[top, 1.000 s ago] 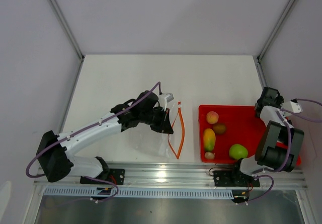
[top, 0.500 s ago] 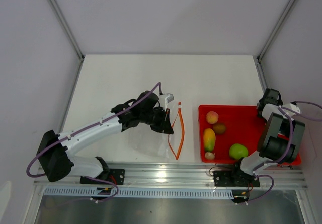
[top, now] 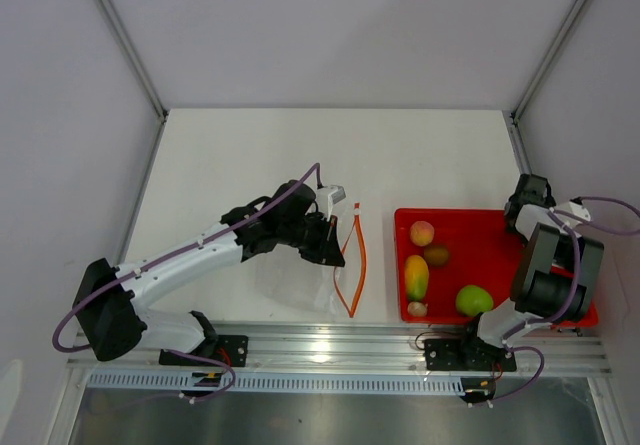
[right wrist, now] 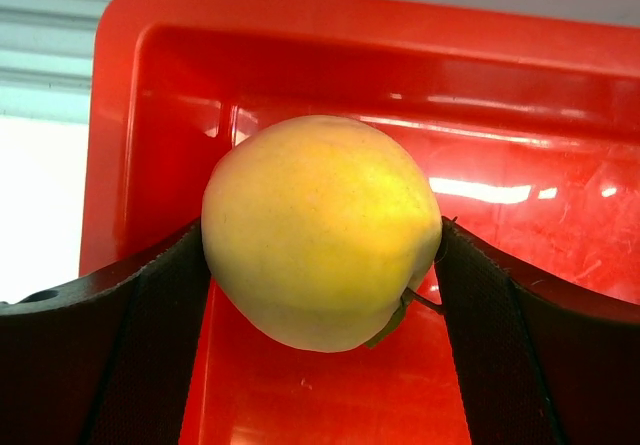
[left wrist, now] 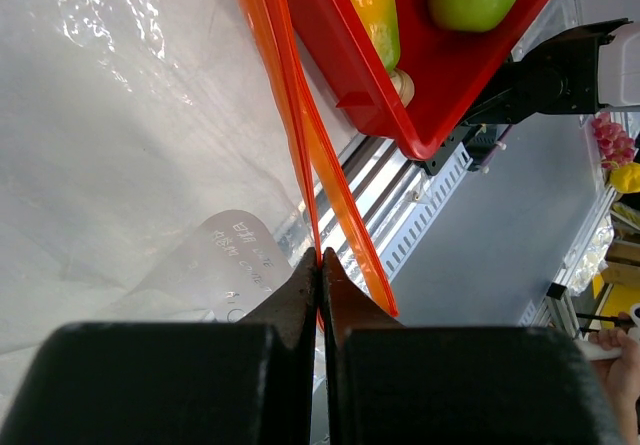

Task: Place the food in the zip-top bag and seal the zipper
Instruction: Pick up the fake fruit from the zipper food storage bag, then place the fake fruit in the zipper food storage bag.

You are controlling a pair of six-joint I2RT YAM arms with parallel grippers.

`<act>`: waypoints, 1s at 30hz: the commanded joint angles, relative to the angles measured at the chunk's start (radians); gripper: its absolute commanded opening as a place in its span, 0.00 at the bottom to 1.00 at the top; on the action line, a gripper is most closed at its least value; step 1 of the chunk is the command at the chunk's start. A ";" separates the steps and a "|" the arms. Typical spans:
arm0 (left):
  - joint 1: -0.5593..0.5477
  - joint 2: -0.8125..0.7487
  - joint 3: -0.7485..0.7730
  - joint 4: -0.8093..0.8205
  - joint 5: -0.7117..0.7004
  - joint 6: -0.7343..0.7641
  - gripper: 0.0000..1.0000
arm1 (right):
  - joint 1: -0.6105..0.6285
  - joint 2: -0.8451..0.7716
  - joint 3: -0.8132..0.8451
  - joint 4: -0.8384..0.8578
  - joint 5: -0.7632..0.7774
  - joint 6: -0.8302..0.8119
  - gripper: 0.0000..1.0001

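The top camera looked down on the whole white table (top: 300, 155). The left wrist camera faced right, close along the narrow red-orange zipper strip (left wrist: 295, 115). The right wrist camera sat close inside the shallow red plastic tray (right wrist: 300, 25), seen in all three views.

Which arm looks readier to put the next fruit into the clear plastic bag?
The right. The right gripper is shut on a round yellow-green toy fruit over the red plastic tray, so it likely only needs to carry it across. The left gripper is occupied pinching the red-orange zipper strip of the clear plastic bag.

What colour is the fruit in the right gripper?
Pale yellow, tinged green; the fruit shows best in the right wrist view.
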 commanded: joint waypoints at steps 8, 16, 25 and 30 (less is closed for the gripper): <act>0.008 -0.063 -0.027 0.065 0.031 -0.028 0.01 | 0.044 -0.208 0.050 -0.138 0.035 0.003 0.25; 0.008 -0.100 -0.052 0.065 0.014 -0.025 0.01 | 0.151 -0.441 0.094 -0.275 -0.141 -0.050 0.16; 0.008 -0.104 -0.038 0.060 -0.001 -0.026 0.01 | 0.579 -0.604 0.155 -0.301 -0.400 -0.234 0.04; 0.008 -0.096 -0.026 0.053 -0.008 -0.026 0.01 | 0.806 -0.665 0.123 -0.293 -0.641 -0.359 0.02</act>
